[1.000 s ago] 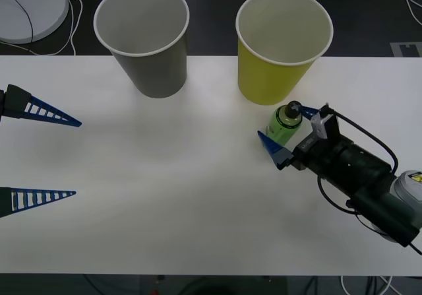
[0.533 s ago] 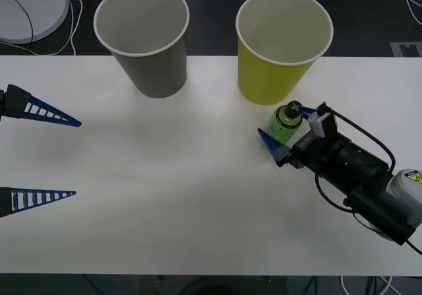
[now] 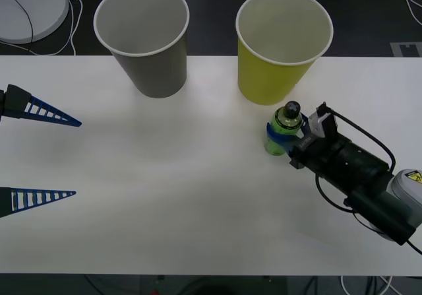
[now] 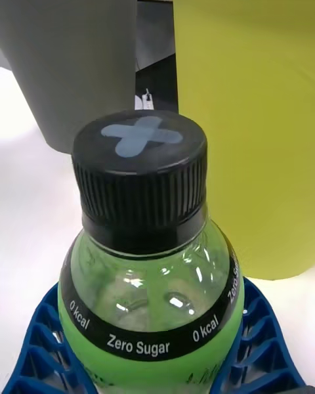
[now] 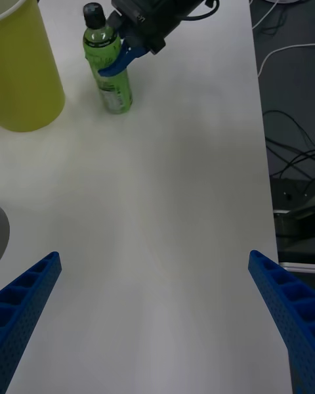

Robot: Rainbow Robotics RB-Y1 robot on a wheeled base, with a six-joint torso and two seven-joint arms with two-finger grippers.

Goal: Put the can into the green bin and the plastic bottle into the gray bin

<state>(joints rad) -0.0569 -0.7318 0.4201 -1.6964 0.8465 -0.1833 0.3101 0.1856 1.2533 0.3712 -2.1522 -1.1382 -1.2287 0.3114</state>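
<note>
While our right gripper (image 3: 285, 136) sits right of centre in the front view, its blue fingers are closed around the plastic bottle (image 3: 282, 130), which stands upright on the white table (image 3: 198, 196) just below the green bin (image 3: 280, 51). At upper left of centre stands the gray bin (image 3: 145, 41). Our left gripper (image 3: 66, 156) waits at the left edge, fingers spread wide, holding nothing.
</note>
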